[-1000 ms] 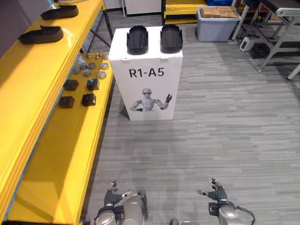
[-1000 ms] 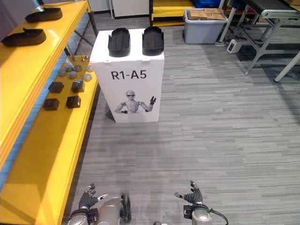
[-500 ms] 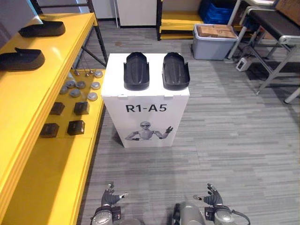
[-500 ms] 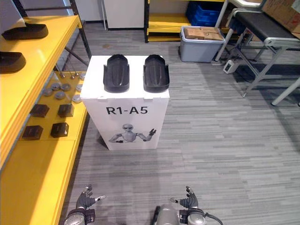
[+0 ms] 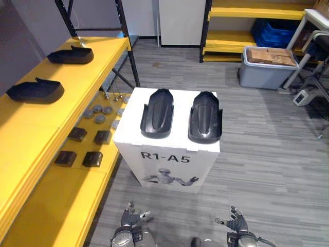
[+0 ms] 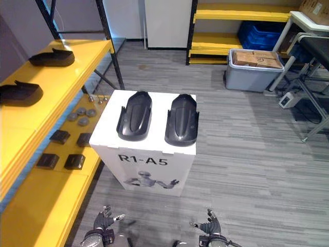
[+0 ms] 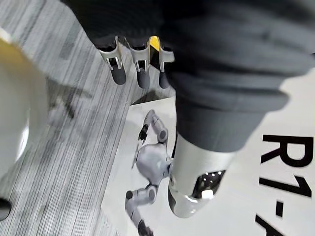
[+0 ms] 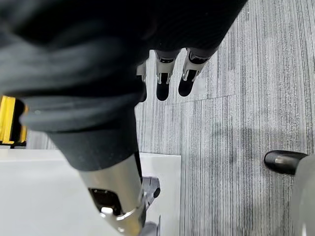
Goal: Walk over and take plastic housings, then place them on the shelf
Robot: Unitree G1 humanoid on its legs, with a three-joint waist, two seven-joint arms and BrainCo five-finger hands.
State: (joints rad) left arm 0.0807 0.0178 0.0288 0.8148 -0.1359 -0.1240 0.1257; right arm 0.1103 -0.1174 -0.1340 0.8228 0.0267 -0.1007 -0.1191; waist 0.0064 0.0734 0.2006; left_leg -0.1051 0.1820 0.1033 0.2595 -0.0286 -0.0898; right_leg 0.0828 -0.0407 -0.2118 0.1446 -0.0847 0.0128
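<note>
Left hand low, fingers relaxed; right hand likewise, empty.

Left robot hand and right robot hand: silver dark-tipped fingers, dark covers

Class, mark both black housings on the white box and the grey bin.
left housing (image 5: pixel 157 113), left eye view, its middle ridge.
right housing (image 5: pixel 205 117), left eye view, its middle ridge.
grey bin (image 5: pixel 264 77), left eye view, front wall.

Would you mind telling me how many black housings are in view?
4 housings: left and right on the box, near and far on the shelf; others may be hidden.
</note>
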